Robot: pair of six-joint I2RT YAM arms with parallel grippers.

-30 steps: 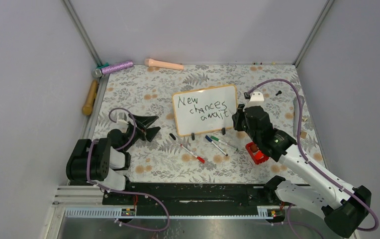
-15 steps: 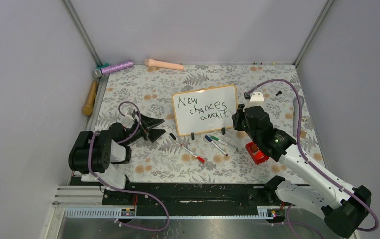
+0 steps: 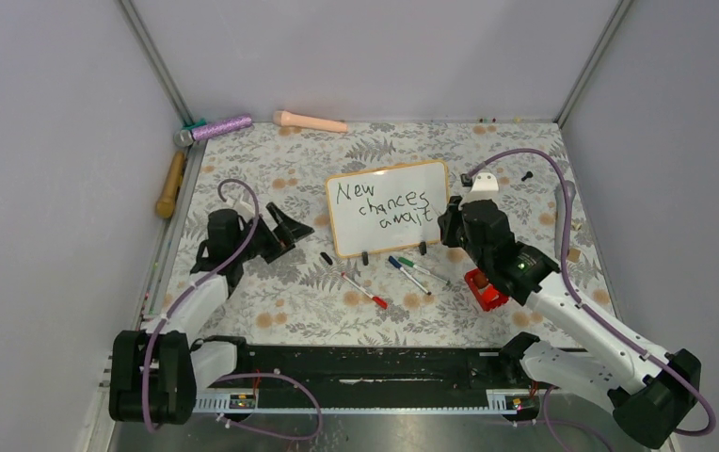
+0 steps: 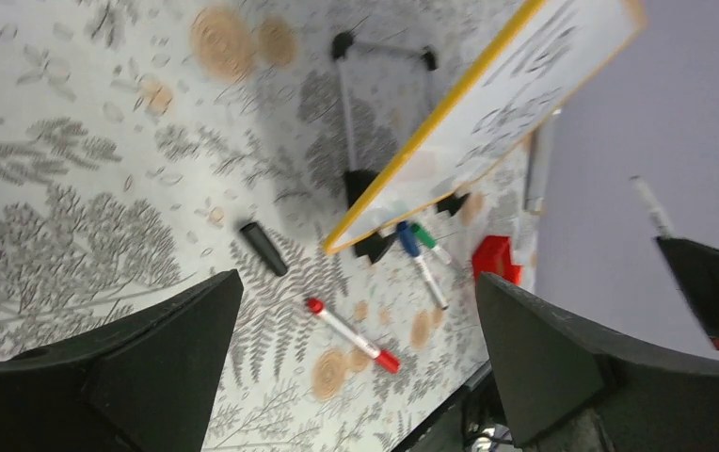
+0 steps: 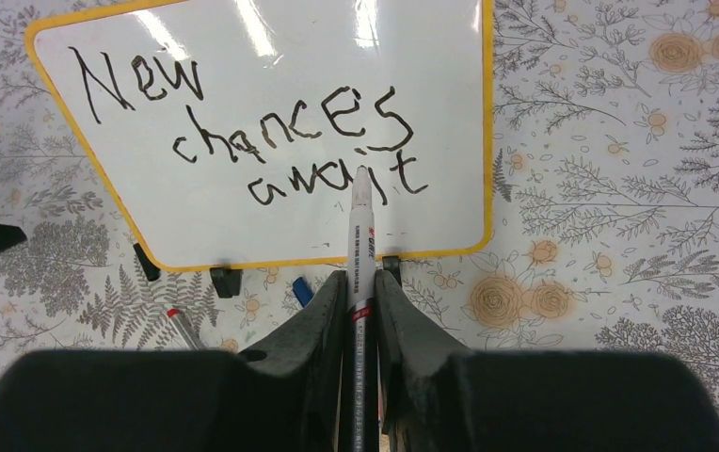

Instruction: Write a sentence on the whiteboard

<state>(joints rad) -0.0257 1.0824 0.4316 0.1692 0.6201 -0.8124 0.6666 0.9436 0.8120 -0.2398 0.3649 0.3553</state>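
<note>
The whiteboard [image 3: 389, 209] stands tilted on two black feet in the middle of the floral table, with a thin yellow-wood frame. The sentence [image 5: 271, 132] "New chances await" is written on it in black, in three lines. My right gripper [image 5: 362, 278] is shut on a white marker [image 5: 362, 226]. The marker's tip hovers clear of the board. In the top view the right gripper [image 3: 452, 226] sits at the board's right lower corner. My left gripper [image 3: 290, 231] is open and empty, left of the board. The left wrist view looks past it [image 4: 356, 282] to the whiteboard [image 4: 506, 104].
A red-capped marker [image 3: 363, 290], a blue marker [image 3: 407, 273], a green marker [image 3: 423, 271] and a black cap [image 3: 327, 258] lie in front of the board. A red open box sits beside the right arm. A purple tool [image 3: 216, 127], a pink handle [image 3: 311, 121] and a wooden handle [image 3: 170, 184] lie along the back left.
My left arm has stretched out from its folded pose, and its open gripper has shifted slightly toward the board. The right arm and marker have not moved.
</note>
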